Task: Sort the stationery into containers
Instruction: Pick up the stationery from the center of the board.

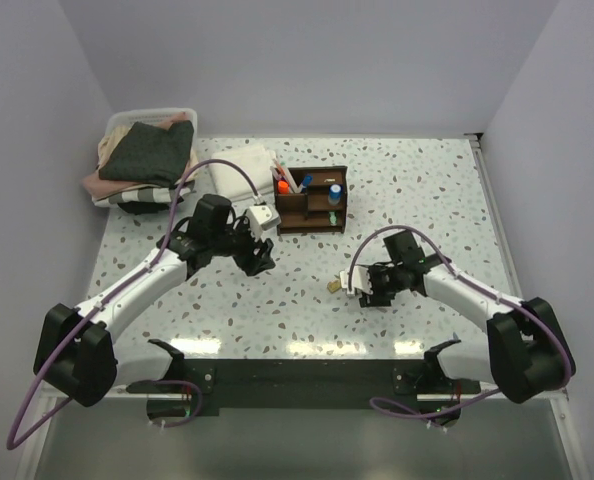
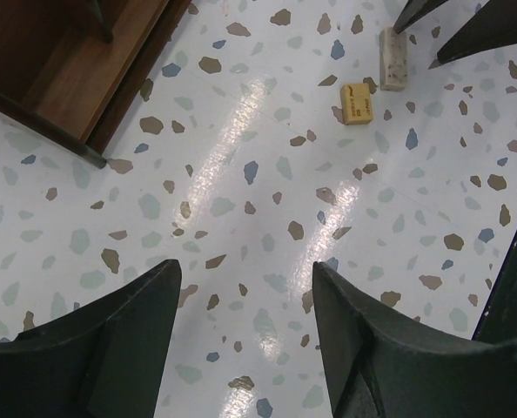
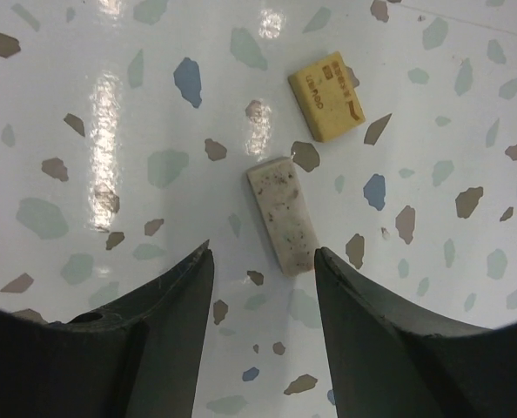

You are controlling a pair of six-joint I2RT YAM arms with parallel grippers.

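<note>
Dark fingers (image 3: 184,296) of the right gripper (image 3: 263,252) fill the bottom of the right wrist view, spread wide and gripping nothing. The near end of a speckled white eraser (image 3: 282,215) lies just between their tips, close against the finger on the picture's right; whether it touches is unclear. A yellow eraser (image 3: 326,94) lies flat on the table (image 3: 93,104) at about 1 o'clock from the speckled one, near it but apart.

The left gripper (image 2: 245,264) hangs over bare speckled tabletop, its fingers also parted and empty. A corner of the dark wooden organiser (image 2: 84,70) shows at 10 o'clock in its view, and both erasers lie well off at 1 o'clock.

From above, the organiser (image 1: 312,200) stands at 12 o'clock from the table's middle. It holds an orange highlighter (image 1: 281,186), a blue-capped marker (image 1: 335,192) and a green bit (image 1: 332,216). A white bin (image 1: 157,112) of folded clothes (image 1: 152,150) sits at 10 o'clock.
</note>
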